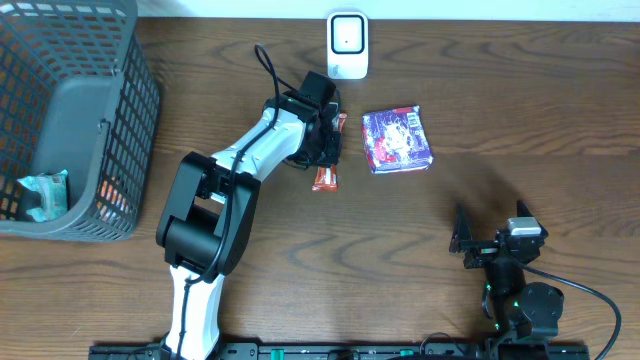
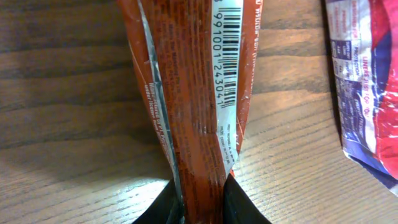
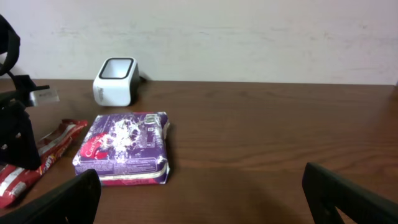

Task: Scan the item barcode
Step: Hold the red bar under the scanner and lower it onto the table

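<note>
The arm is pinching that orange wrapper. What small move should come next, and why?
Probably let go of the snack bar to grip it anew. The left gripper is shut on its middle, the bar lies on the wood, and the white scanner stands farther back.

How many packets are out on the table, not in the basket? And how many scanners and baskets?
Packets: 2, orange wrapper and purple pack
Scanner: 1
Basket: 1
Total: 4
</note>
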{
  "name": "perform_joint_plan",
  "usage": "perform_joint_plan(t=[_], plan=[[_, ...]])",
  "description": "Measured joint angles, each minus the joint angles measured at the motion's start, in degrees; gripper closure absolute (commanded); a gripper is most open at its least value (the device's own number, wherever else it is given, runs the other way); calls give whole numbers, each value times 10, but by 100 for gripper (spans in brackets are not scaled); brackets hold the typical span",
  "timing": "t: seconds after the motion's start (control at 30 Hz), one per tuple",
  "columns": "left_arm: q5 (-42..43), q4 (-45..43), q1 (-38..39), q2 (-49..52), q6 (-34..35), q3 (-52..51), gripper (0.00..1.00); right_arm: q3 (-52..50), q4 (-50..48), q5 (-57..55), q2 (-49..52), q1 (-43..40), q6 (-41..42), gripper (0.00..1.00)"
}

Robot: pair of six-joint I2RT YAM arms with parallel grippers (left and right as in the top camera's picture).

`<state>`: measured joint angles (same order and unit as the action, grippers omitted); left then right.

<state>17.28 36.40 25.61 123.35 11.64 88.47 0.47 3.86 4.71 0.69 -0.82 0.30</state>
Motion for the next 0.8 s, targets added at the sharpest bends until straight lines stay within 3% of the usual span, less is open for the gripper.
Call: perform_joint_plan(t=[0.37, 0.43, 0.47, 0.5, 0.8], plan=[[53, -28, 0, 0, 50, 0, 80, 0, 0, 0, 0, 0, 0, 1], [60, -37, 0, 0, 58, 0, 73, 0, 0, 0, 0, 0, 0, 1], [64, -40, 0, 0, 63, 0, 61, 0, 0, 0, 0, 0, 0, 1], [66, -43, 0, 0, 64, 0, 58, 0, 0, 0, 0, 0, 0, 1], [71, -40, -16, -8, 78, 17, 58, 0, 0, 0, 0, 0, 0, 1]])
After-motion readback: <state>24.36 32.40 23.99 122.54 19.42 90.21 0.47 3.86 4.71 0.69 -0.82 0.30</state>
